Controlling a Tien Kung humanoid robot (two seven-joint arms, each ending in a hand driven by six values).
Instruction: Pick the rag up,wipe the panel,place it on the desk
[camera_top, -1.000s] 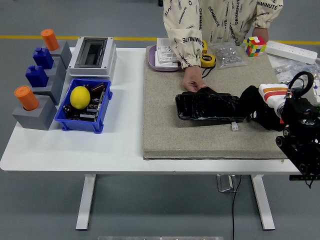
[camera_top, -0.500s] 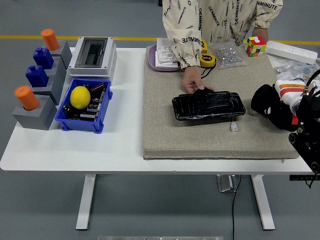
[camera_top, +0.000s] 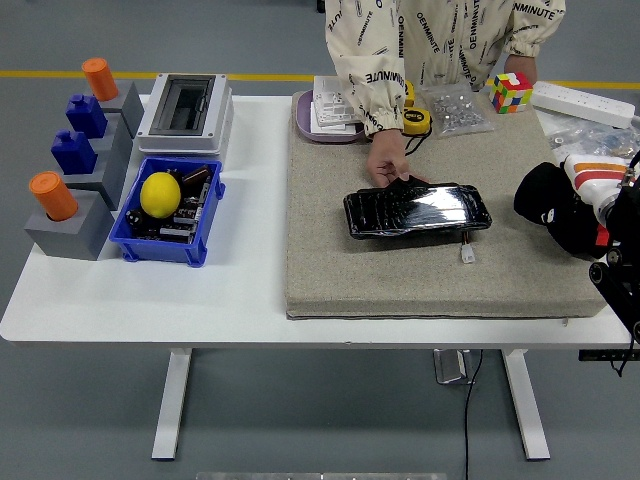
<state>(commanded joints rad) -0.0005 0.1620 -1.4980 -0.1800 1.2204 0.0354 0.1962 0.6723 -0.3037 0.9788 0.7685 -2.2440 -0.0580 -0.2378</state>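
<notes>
You're looking at a workshop or test lab: grey floor with a painted yellow line (camera_top: 150, 75). The white height-adjustable table (camera_top: 250, 290) carries a blue parts bin (camera_top: 140, 243) and a grey electrical enclosure box (camera_top: 185, 110)

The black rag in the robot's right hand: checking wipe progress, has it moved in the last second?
Yes. The black rag in the right hand moved right, off the glossy black panel, toward the tan mat's right edge.

Only one camera is running here, sitting high on the robot's side and looking forward and down. It's taking in the whole white table (camera_top: 250, 290), near edge at the bottom, far edge up top, from fairly far back.
</notes>
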